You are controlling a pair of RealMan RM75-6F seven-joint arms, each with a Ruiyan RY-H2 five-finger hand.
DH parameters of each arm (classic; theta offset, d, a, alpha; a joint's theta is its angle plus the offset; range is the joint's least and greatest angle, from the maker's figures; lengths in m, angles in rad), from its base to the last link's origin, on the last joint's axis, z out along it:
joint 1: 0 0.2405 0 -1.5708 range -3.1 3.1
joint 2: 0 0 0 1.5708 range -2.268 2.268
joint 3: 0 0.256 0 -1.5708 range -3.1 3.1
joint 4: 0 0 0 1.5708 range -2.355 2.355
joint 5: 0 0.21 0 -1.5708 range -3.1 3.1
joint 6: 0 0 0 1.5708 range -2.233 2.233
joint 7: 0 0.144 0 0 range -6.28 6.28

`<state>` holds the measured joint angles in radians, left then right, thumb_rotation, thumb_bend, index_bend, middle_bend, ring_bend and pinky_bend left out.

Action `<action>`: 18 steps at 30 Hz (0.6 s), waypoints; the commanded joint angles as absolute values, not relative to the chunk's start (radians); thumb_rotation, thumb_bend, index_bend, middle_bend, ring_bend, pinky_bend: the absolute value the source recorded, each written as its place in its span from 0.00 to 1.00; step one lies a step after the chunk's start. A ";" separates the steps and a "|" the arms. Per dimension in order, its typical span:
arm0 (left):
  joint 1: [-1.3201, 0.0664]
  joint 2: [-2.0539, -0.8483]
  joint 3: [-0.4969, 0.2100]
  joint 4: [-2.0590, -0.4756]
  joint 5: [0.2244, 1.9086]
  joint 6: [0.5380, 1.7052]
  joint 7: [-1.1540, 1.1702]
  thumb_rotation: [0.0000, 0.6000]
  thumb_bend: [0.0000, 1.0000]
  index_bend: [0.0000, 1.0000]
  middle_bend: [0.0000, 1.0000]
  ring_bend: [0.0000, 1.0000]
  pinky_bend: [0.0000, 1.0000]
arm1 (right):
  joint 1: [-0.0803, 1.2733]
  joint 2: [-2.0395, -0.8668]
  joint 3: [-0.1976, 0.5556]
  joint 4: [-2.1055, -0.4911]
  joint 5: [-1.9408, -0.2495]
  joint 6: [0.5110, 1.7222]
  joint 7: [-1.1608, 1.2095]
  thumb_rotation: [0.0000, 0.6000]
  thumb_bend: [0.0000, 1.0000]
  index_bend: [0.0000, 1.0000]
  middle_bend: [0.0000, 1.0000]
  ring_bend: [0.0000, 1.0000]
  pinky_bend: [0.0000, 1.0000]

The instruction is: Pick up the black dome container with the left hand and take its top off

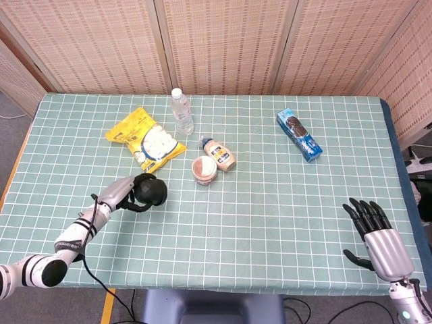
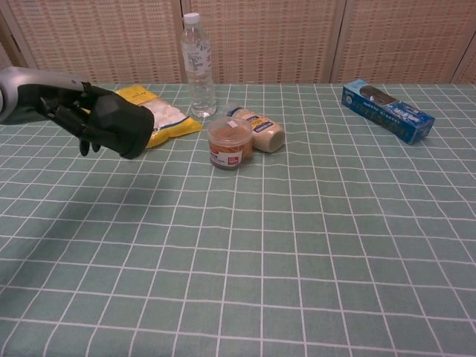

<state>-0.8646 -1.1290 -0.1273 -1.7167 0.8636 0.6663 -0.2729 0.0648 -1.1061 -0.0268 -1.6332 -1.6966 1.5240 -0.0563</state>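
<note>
The black dome container (image 1: pixel 152 190) (image 2: pixel 123 125) is off the table, gripped by my left hand (image 1: pixel 130 192) (image 2: pixel 76 110), whose dark fingers wrap around it from the left. It hangs tilted above the tablecloth in front of the yellow snack bag. My right hand (image 1: pixel 374 229) hangs above the table's near right corner, fingers spread, holding nothing; only the head view shows it.
A yellow snack bag (image 1: pixel 146 140) (image 2: pixel 139 113), a water bottle (image 1: pixel 181 111) (image 2: pixel 198 65), a lying sauce bottle (image 1: pixel 219 154) (image 2: pixel 260 129) and a small round tub (image 1: pixel 204 169) (image 2: pixel 230 143) stand mid-table. A blue box (image 1: pixel 299 135) (image 2: pixel 387 110) lies far right.
</note>
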 commanded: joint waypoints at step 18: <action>-0.867 -1.133 -0.012 -1.533 1.022 0.566 0.131 1.00 0.39 0.68 0.77 0.62 0.53 | 0.060 -1.102 -0.023 -1.636 -1.693 1.535 -0.059 1.00 0.08 0.00 0.00 0.00 0.00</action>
<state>-0.7976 -1.1236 -0.1368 -1.5597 1.1289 0.5320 -0.2033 0.0613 -1.1024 -0.0259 -1.6370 -1.6951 1.5312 -0.0574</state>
